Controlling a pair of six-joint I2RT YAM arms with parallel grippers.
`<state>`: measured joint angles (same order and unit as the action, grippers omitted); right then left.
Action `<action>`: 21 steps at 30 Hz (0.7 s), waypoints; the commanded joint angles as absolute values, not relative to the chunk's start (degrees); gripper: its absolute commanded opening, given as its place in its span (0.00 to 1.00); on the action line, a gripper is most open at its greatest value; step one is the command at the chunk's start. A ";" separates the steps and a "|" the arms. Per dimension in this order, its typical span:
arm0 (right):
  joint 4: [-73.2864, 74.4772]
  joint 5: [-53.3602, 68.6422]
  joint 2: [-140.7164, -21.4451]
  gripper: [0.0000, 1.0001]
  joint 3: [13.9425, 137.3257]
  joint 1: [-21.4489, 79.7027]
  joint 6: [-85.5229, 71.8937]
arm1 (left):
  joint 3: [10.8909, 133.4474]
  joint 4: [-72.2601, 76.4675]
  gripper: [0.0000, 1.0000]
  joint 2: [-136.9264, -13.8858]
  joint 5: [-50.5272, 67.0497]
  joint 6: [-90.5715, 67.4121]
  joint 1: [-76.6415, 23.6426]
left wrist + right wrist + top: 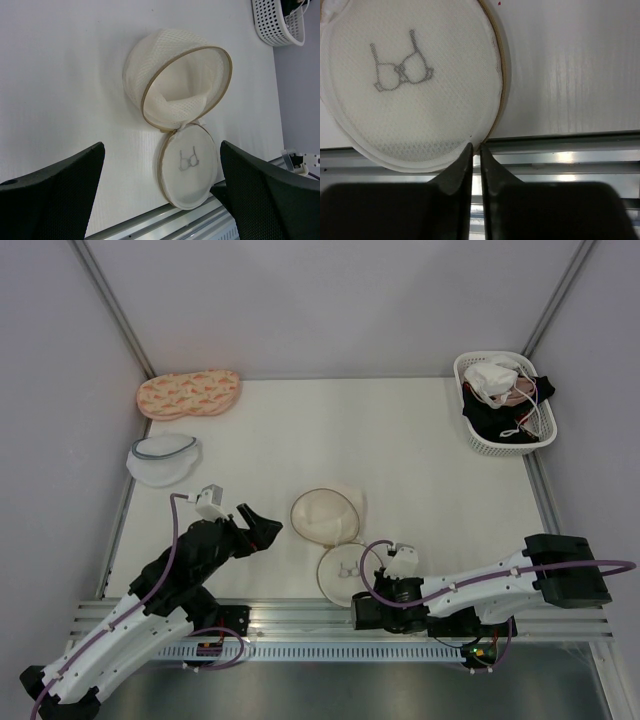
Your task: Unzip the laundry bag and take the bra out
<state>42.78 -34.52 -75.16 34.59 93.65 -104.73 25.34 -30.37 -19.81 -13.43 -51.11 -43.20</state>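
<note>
The cream laundry bag lies unzipped near the table's front. Its domed half [325, 514] gapes open, and I see only mesh inside it [175, 85]. Its flat lid with the black bra symbol [342, 573] [190, 165] [410, 80] lies flipped toward the front rail. A white padded bra [492, 378] lies in the basket at the back right. My left gripper [262, 526] [162, 145] is open and empty, left of the bag. My right gripper [358, 600] [476, 150] is shut, its tips touching the lid's near rim over the rail.
A white basket [540, 430] [275, 27] at the back right also holds black and pink garments. A long peach patterned pouch [188, 393] and a white mesh pouch with a grey-blue rim [163, 458] lie at the back left. A metal rail [300, 616] runs along the front edge.
</note>
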 commanded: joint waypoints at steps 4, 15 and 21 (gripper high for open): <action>44.47 -36.30 -78.75 0.00 36.30 93.96 -106.44 | 25.31 -30.15 0.99 -18.99 -13.01 -52.73 -43.16; 56.69 -42.88 -66.11 0.01 43.76 94.66 -100.03 | 25.05 -30.59 0.99 -18.19 -14.15 -52.38 -43.24; 49.84 -48.07 -58.19 0.00 49.46 94.57 -86.41 | 24.96 -29.97 0.99 -19.25 -15.03 -52.30 -43.24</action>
<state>52.21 -42.37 -59.96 45.36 94.19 -94.39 25.19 -30.96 -18.57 -13.47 -51.16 -43.20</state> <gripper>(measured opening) 0.004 0.993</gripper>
